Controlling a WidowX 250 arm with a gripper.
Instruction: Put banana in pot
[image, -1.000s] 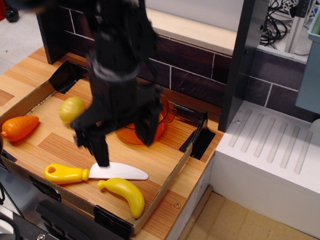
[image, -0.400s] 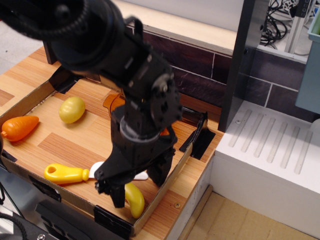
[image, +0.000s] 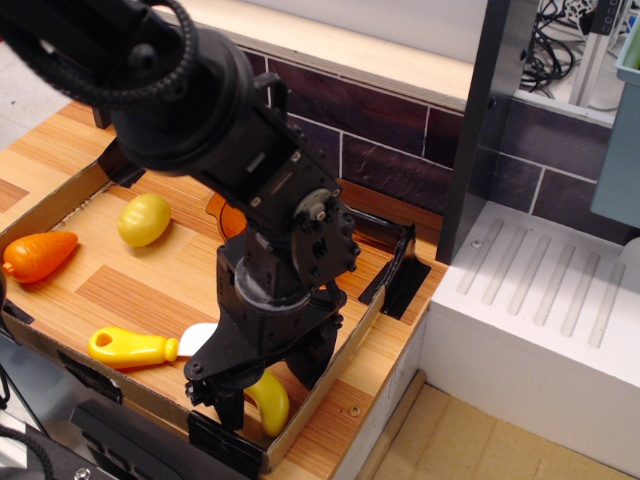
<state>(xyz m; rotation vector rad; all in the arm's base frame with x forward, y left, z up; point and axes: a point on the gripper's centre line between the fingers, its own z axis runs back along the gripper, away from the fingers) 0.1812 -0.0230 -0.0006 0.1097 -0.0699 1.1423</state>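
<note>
My black gripper (image: 262, 385) hangs low over the front right corner of the tray, its two fingers (image: 222, 392) spread on either side of the banana. The banana (image: 268, 398) is glossy yellow and lies on the tray floor; only its right end shows between the fingers. The gripper is open and I cannot tell whether it touches the banana. The orange pot (image: 222, 212) sits at the back of the tray, mostly hidden behind my arm; only a sliver of its left rim shows.
A yellow-handled white toy knife (image: 135, 347) lies left of the gripper. A yellow-green lemon-like fruit (image: 143, 219) and an orange carrot (image: 38, 255) lie at the left. The low cardboard tray wall (image: 330, 375) runs close on the right. A white ribbed drainer (image: 545, 300) stands to the right.
My arm moved from above the pot forward and right, then down over the banana. The fingers now straddle it. The banana has not moved.
</note>
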